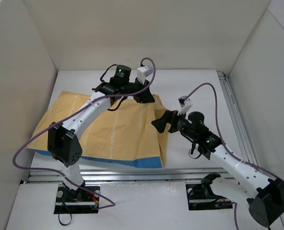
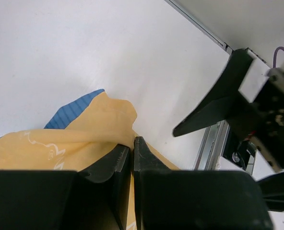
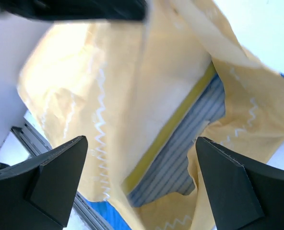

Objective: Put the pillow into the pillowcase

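White table (image 1: 190, 91), left pincer (image 2: 132, 143) clamped on yellow pillowcase (image 1: 108, 129) edge, right pincer (image 3: 141, 143) spread wide, empty.

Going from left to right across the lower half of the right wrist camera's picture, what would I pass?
Black gripper finger → yellow-orange fabric pillowcase with white zigzag lines → grey-striped soft pillow edged in yellow piping → other black finger.

White table (image 1: 190, 86) with a metal rail (image 1: 132, 174) along its near edge, yellow-orange pillowcase (image 1: 118, 139) lying just behind the rail toward its left end, blue strip nearest the rail, right end rumpled.
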You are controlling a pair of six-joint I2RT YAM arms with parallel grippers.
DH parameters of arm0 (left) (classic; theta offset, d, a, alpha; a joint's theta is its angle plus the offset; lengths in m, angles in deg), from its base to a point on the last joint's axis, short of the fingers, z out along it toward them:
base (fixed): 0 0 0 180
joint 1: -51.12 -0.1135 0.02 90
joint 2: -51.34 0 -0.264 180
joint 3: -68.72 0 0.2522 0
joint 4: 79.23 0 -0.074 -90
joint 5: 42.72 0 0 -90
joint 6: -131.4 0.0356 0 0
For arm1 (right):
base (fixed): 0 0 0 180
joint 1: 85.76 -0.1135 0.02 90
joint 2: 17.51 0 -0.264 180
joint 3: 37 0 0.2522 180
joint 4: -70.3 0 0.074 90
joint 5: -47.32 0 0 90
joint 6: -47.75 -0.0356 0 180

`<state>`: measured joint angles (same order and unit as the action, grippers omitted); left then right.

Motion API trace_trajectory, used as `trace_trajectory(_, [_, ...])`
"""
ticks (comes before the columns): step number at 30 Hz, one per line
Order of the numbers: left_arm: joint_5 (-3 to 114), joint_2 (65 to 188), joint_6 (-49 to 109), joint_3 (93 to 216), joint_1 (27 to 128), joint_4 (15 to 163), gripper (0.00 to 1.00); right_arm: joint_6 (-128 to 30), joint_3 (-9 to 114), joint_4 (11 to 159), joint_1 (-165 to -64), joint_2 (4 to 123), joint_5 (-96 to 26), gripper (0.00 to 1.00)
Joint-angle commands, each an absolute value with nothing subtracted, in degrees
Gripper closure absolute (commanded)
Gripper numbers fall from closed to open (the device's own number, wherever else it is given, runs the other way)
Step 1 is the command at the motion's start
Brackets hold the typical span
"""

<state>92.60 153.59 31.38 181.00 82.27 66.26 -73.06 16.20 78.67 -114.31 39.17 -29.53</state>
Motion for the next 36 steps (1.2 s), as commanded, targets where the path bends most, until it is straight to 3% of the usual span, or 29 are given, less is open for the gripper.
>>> trace_trajectory(1, [92.72, 153.55, 31.91, 183.9, 82.93, 68.82, 0.97, -72.66, 15.26, 78.17, -113.62, 36.89, -30.29, 0.08])
trace_trajectory(12, [90.09, 153.74, 29.62, 179.52, 85.22, 70.31, 0.98, -75.47, 10.25, 86.08, -112.21, 34.42, -42.41, 0.11])
trace_trajectory(23, [85.25, 138.44, 29.62, 165.81, 82.23, 69.7, 0.97, -75.48, 17.26, 81.35, -111.16, 49.97, -43.13, 0.21])
trace_trajectory(36, [82.0, 131.93, 29.89, 167.47, 81.7, 66.71, 0.96, -75.83, 23.61, 73.07, -117.04, 68.96, -40.65, 0.34])
